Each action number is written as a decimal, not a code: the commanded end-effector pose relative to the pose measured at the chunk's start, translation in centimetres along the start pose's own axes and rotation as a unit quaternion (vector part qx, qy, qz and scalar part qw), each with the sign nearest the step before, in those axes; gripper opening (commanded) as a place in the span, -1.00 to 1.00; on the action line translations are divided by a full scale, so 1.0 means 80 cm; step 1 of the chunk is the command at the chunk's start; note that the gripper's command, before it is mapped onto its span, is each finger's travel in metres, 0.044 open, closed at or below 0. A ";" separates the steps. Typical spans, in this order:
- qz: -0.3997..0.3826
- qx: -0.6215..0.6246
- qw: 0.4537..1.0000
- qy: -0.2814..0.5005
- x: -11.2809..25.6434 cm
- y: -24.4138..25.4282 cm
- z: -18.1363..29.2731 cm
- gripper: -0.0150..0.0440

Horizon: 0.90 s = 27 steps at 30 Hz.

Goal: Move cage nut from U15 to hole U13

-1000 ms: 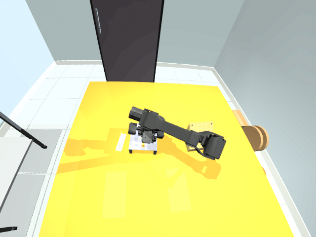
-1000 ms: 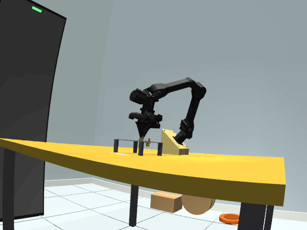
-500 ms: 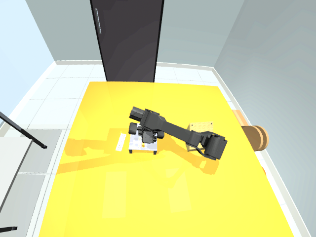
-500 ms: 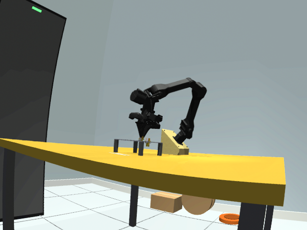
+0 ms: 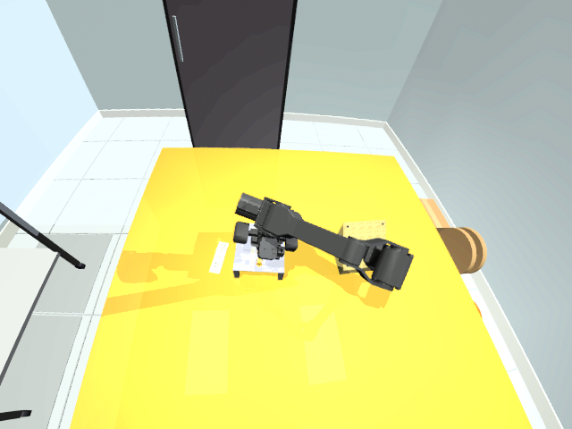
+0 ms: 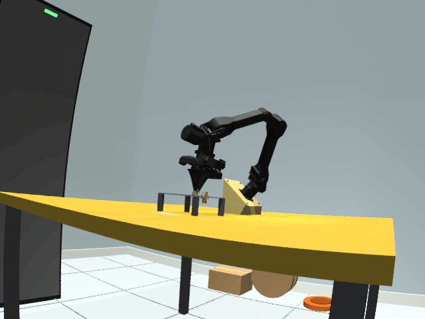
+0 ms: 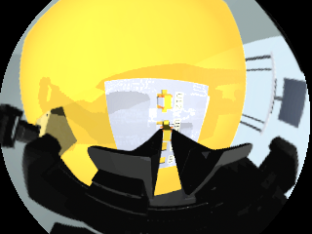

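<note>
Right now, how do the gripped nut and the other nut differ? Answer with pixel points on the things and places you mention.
The gripped nut [image 6: 197, 192] [image 7: 166, 123] is pinched in the gripper [image 6: 196, 191] [image 7: 167, 129]; the other nut [image 5: 259, 262] [image 6: 204, 197] [image 7: 168, 101] stands free of it. The other nut reaches clearly below the plate [image 5: 244, 265] [image 6: 171, 194] [image 7: 129, 117]; the gripped nut shows mainly above. Both are yellowish.

My arm arches from the right of the exterior frame toward its middle, the elbow bent high at upper right of centre. My wrist drops from the arm's left end, and my gripper points down, tips drawn nearly together, clamped on something small at the wrist frame's centre.
</note>
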<state>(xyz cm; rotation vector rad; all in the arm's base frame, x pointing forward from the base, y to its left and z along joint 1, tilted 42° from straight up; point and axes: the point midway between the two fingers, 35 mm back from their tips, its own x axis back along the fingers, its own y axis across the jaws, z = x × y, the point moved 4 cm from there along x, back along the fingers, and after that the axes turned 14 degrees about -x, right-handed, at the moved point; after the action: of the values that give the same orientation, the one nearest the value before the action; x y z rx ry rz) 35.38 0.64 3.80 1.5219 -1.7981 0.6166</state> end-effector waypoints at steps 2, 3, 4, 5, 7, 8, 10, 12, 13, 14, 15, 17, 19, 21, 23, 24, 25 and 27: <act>0.002 -0.001 1.000 -0.002 0.001 0.000 -0.001 -0.39; 0.002 -0.001 1.000 -0.002 0.001 0.000 -0.001 -0.39; 0.002 -0.001 1.000 -0.002 0.001 0.000 -0.001 -0.39; 0.002 -0.001 1.000 -0.002 0.001 0.000 -0.001 -0.39; 0.003 -0.001 1.000 -0.002 0.001 0.000 -0.001 -0.39; 0.004 -0.001 1.000 -0.002 0.001 0.000 -0.001 -0.39; 0.005 -0.001 1.000 -0.003 0.000 0.000 -0.001 -0.39; 0.005 -0.001 1.000 -0.003 0.000 0.000 -0.001 -0.39; 0.005 -0.001 1.000 -0.003 0.000 0.000 -0.001 -0.39; 0.006 -0.001 1.000 -0.003 0.000 0.001 -0.001 -0.39; 0.006 -0.001 1.000 -0.003 0.000 0.001 -0.001 -0.39; 0.007 -0.001 1.000 -0.003 0.000 0.001 -0.001 -0.39; 0.009 -0.001 1.000 -0.003 0.000 0.001 -0.001 -0.39; 0.010 -0.001 1.000 -0.004 0.000 0.002 0.000 -0.39; 0.012 -0.001 1.000 -0.004 0.000 0.002 0.000 -0.39; 0.013 -0.001 1.000 -0.004 0.000 0.002 0.000 -0.39; 0.014 -0.001 1.000 -0.005 0.000 0.002 0.000 -0.39; 0.015 -0.001 1.000 -0.005 0.000 0.003 0.000 -0.39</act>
<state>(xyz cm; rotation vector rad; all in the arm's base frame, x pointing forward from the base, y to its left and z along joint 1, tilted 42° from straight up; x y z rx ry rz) 35.20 0.67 3.68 1.5060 -1.8211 0.6222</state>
